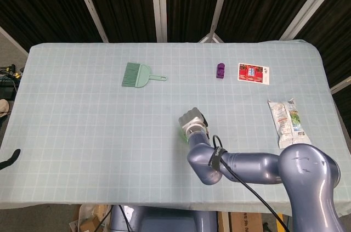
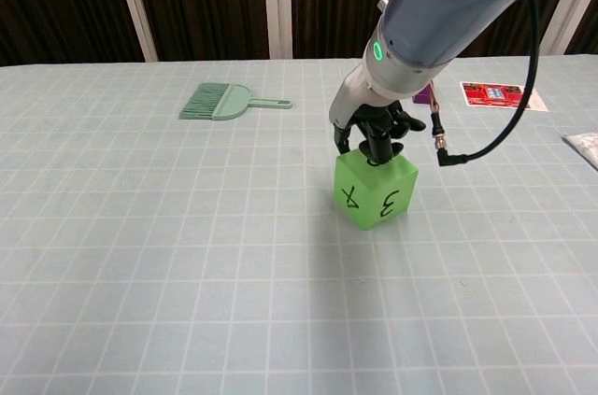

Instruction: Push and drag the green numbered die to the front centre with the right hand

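The green die [image 2: 375, 191] stands on the gridded tablecloth right of the table's middle, its near faces marked 4 and 3. My right hand [image 2: 374, 127] comes down on it from above, fingers curled in, their tips pressing on the die's top rear edge without wrapping around it. In the head view the right hand [image 1: 193, 122] covers nearly all of the die [image 1: 182, 135], leaving only a green sliver at its left. A black fingertip of my left hand appears at the head view's left edge.
A green hand brush [image 1: 137, 74] lies at the back left. At the back right are a small purple object [image 1: 220, 70] and a red card [image 1: 253, 72]. A plastic packet [image 1: 286, 122] lies near the right edge. The arm's cable [image 2: 486, 134] hangs right of the die.
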{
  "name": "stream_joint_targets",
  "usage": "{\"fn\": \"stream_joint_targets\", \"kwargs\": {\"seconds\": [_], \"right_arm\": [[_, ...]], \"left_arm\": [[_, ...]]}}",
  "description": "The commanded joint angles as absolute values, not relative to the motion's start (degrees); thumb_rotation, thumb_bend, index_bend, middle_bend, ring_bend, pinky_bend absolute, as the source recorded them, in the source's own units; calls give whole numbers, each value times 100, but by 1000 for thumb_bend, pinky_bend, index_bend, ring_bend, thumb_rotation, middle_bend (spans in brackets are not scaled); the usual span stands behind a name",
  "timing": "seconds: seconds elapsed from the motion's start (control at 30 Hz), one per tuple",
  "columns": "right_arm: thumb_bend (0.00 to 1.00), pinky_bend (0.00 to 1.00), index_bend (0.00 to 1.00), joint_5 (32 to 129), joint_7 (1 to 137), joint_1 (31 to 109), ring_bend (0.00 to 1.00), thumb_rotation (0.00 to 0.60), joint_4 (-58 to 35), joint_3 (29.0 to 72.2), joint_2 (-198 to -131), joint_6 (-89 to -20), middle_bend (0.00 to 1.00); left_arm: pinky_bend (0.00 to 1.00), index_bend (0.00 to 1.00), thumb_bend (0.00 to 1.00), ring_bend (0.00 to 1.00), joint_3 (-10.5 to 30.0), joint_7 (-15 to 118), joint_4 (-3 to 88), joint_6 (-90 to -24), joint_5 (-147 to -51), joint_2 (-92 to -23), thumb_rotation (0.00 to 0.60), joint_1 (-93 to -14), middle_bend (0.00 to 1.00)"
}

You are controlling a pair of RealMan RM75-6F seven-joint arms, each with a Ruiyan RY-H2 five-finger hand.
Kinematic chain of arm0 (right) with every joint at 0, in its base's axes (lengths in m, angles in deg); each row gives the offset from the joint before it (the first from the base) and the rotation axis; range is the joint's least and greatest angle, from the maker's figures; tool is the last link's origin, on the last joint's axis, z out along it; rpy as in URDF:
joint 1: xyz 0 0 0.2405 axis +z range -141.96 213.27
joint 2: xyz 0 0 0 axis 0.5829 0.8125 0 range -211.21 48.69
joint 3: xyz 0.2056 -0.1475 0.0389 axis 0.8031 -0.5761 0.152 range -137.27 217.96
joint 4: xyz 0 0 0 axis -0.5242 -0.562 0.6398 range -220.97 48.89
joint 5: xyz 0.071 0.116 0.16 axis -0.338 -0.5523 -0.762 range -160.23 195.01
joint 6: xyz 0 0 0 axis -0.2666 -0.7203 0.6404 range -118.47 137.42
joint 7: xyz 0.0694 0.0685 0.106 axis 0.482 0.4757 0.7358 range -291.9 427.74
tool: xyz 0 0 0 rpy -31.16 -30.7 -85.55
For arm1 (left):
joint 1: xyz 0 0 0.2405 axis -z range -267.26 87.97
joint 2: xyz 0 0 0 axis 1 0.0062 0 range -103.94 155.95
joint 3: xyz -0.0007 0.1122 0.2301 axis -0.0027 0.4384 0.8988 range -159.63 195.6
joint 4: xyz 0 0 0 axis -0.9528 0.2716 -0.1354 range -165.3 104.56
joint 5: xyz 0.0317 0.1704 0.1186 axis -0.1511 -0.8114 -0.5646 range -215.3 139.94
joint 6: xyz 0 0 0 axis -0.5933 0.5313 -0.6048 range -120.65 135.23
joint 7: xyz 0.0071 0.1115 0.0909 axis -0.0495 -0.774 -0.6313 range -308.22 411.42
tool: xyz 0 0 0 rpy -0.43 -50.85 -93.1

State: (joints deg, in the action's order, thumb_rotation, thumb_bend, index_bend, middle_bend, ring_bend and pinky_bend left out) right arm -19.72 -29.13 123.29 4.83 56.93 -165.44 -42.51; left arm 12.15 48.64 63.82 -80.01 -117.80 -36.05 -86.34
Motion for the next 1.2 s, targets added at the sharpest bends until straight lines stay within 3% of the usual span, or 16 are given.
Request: {"fn": "stream_joint_targets", "kwargs": {"seconds": [0.03,0.9,1.2], "right_arm": [[855,694,220,-1948,-2931,12339,839,600,701,5685,-16488,-4235,820],[856,694,220,-2016,-2777,12481,839,600,1853,5240,-16008,-4208,820],[856,694,220,-1636,-2285,12303,839,600,1959,5364,-15767,-3448,820]], "left_arm": [[82,106,335,0,1218,4857,6384,-8002,-11786,-3608,600,-8634,0],[82,106,335,0,1232,4821,6396,-8012,-11808,-3619,600,-8636,0],[82,106,335,0,1239,4791,6405,-8020,-11823,-3631,600,-8636,0]]}}
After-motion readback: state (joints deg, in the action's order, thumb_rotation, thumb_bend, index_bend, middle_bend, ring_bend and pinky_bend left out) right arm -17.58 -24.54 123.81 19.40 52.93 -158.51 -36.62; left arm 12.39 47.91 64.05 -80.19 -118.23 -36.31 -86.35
